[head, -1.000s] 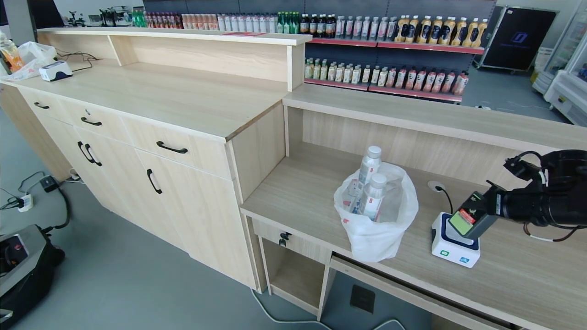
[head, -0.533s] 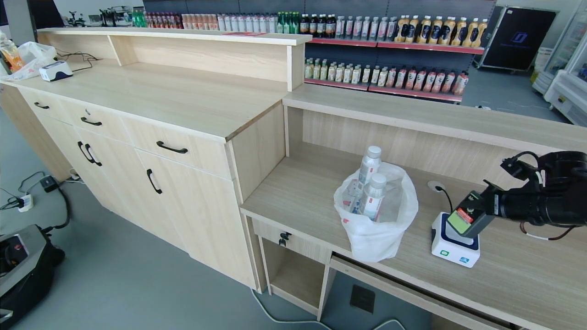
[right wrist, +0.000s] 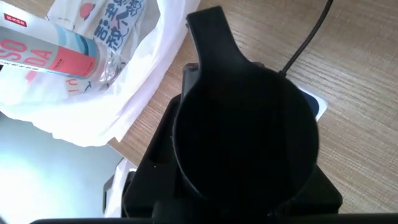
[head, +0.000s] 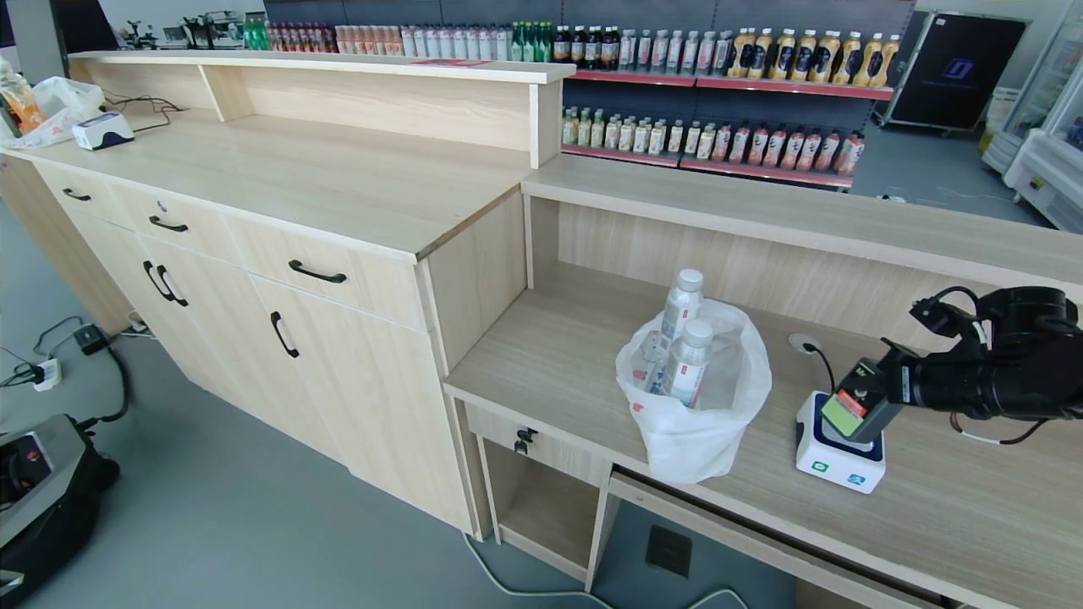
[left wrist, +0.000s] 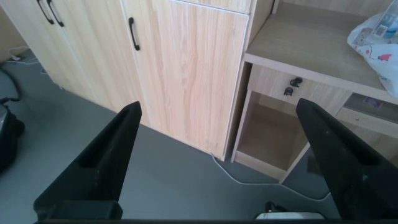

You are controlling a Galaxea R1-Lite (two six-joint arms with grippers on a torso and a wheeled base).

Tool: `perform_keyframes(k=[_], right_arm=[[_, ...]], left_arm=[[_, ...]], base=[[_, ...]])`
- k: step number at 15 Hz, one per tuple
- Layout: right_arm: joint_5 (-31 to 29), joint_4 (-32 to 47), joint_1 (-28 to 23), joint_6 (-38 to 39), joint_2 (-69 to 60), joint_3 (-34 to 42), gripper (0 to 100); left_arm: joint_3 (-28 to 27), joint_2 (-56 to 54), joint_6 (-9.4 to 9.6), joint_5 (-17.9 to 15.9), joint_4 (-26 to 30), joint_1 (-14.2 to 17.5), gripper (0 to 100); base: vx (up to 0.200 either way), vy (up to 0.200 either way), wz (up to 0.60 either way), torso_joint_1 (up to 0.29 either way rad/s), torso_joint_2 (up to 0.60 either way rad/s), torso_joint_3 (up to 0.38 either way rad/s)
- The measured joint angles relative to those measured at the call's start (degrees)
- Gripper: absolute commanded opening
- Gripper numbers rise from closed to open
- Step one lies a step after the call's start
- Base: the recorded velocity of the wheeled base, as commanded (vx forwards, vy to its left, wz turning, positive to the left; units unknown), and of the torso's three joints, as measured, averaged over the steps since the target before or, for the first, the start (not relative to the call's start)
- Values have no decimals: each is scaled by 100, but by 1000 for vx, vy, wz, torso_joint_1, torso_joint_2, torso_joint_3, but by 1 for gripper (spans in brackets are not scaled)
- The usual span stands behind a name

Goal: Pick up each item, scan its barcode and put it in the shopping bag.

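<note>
Two bottles (head: 687,359) are sitting in the shopping bag (head: 689,440) while, just beside the bag, the right gripper (head: 876,389) is squeezing a small item (head: 843,414), not bagged yet, over the scanner (head: 833,463), and the left gripper (left wrist: 217,168) is hanging open.

— What's beyond the counter (head: 296,178)?
— I see drink shelves (head: 711,139) along the back wall.
— And the far left corner?
— A small white device (head: 101,131) beside a crumpled bag (head: 55,101); cables (head: 124,382) on the floor (head: 211,507).
</note>
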Motion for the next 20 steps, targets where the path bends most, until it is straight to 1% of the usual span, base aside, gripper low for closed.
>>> perform_keyframes(k=[8, 20], right_arm=[[189, -88, 79, -30, 127, -13, 0], [204, -206, 204, -35, 247, -22, 0]], left_arm=[[0, 0, 0, 0, 0, 0, 100], [0, 0, 0, 0, 0, 0, 100]], base=[[0, 0, 0, 0, 0, 0], [0, 0, 0, 0, 0, 0]])
